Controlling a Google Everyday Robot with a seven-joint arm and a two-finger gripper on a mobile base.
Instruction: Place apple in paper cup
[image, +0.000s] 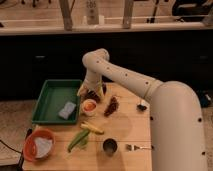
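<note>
The gripper (92, 94) hangs just above the paper cup (89, 107) near the wooden table's (127, 130) left side, beside the green tray (50, 100). The apple (89, 105) sits inside the cup, orange against its pale wall. The pincer is spread. A dark red-brown cluster (112, 106) lies just right of the cup; a banana (92, 128) and dark metal cup (109, 146) lie nearer the front.

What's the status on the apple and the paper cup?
Pincer hangs just above the paper cup, at the table's back left. Apple sits inside cup. Dark red cluster beside cup, apart; nothing obstructing.
</note>
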